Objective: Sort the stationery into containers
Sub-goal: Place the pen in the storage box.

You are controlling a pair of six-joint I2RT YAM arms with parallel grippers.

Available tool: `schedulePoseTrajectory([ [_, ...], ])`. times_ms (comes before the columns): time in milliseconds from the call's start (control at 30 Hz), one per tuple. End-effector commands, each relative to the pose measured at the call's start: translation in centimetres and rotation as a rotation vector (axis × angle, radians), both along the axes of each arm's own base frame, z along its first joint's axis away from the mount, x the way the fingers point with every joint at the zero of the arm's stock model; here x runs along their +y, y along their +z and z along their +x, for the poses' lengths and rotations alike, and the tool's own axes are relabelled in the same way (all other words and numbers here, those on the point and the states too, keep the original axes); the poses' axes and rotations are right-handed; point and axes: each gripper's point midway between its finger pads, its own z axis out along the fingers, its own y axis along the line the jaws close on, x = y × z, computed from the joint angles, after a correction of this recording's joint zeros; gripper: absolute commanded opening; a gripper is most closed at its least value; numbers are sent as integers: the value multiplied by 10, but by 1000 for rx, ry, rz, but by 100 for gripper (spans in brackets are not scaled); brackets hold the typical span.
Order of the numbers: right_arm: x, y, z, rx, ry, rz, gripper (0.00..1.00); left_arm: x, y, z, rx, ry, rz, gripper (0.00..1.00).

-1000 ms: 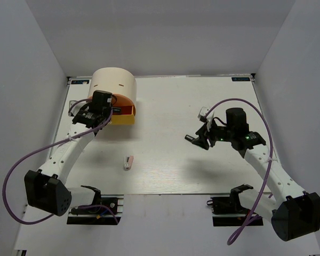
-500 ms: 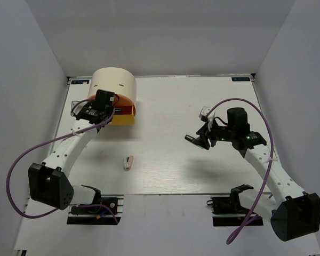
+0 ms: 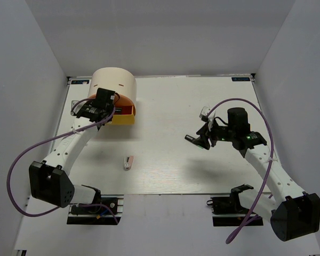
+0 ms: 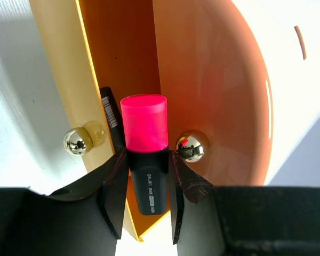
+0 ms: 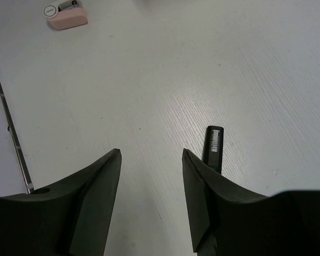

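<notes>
Pink-capped highlighter held over the open drawer at the far left, at the point of release.

The pink-capped highlighter point(image 4: 145, 133) is pinched by its black body between the narrowly set fingers of the left gripper point(image 4: 148, 159), cap pointing away. It hangs over the gap between the yellow drawer's front and the box's orange face point(image 4: 213, 80), between their two shiny knobs point(image 4: 192, 145). Only the yellow drawer sticks out of the cream cylindrical box point(image 3: 113, 82). A black barcoded body point(image 4: 110, 109) already lies in that gap, against the yellow wall. The step looks like the drop: next, the jaws need to part over the opening. Whether the highlighter touches anything below, I cannot tell. On the right, the right gripper point(image 5: 149, 154) hangs wide and empty over the table point(image 5: 149, 64), and a black barcoded marker point(image 5: 214, 143) lies just beside one finger. The white-pink piece point(image 3: 128, 162) lies near, centre-left.
</notes>
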Motion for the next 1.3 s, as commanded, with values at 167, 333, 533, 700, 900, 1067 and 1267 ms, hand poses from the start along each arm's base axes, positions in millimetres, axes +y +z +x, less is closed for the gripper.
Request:
schedulePoseTrajectory([
  [167,-1,-1,-7,3,21,12,55,7,30,8,-72,45,-1,37],
  [333,0,-2,-7,7,24,11,55,6,31,10,-72,45,-1,41],
  [533,0,-2,-7,6,27,15,55,6,27,9,-63,45,2,43],
  [700,-2,-4,-6,11,21,11,55,7,23,8,-55,45,5,45],
  [900,0,-4,-8,17,33,17,55,2,19,6,-44,29,1,52],
  [1067,0,-4,-9,15,35,17,55,1,15,4,-42,29,-11,52],
  [1267,0,-6,-8,19,34,16,55,-1,12,4,-39,23,-17,52],
])
